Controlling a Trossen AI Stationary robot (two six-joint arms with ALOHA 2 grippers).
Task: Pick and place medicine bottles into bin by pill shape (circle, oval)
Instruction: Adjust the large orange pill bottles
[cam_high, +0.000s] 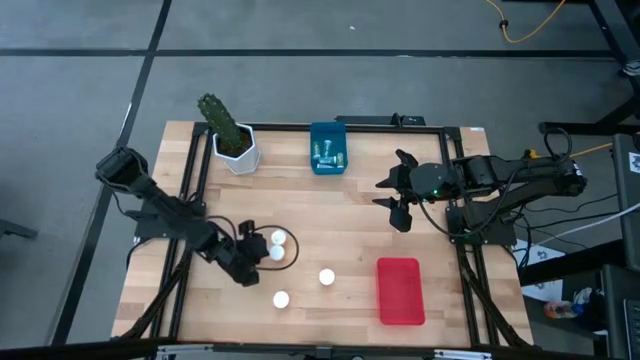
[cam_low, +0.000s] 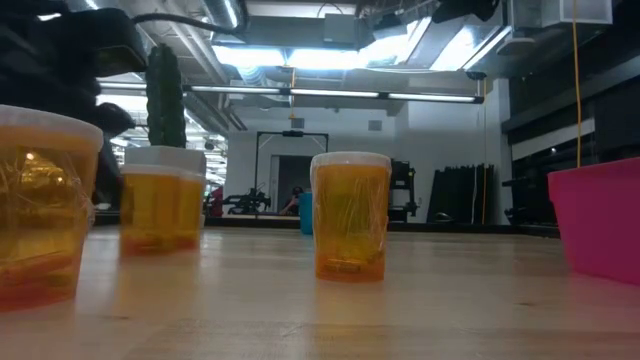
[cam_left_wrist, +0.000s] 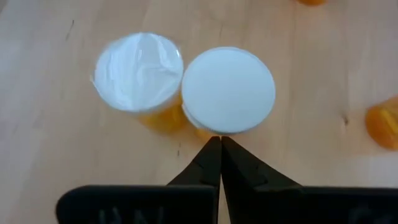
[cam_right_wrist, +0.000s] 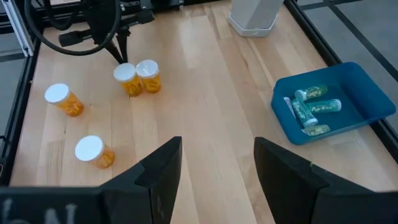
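Left gripper (cam_high: 252, 257), lower left of the frame, is clenched empty; the upright white-capped orange plastic bottle pair (cam_high: 277, 245) sits just right of its tips.

The high view looks straight down from well above, taking in the whole table (cam_high: 330, 215), floor around it. The low view sits at tabletop level, very near an orange bottle (cam_low: 350, 215) at the left frame edge, facing the room beyond. The left wrist view looks down, close over two touching caps (cam_left_wrist: 228, 90). The right wrist view looks from farther off across the table, sharing that pair (cam_right_wrist: 138, 77) at upper left.
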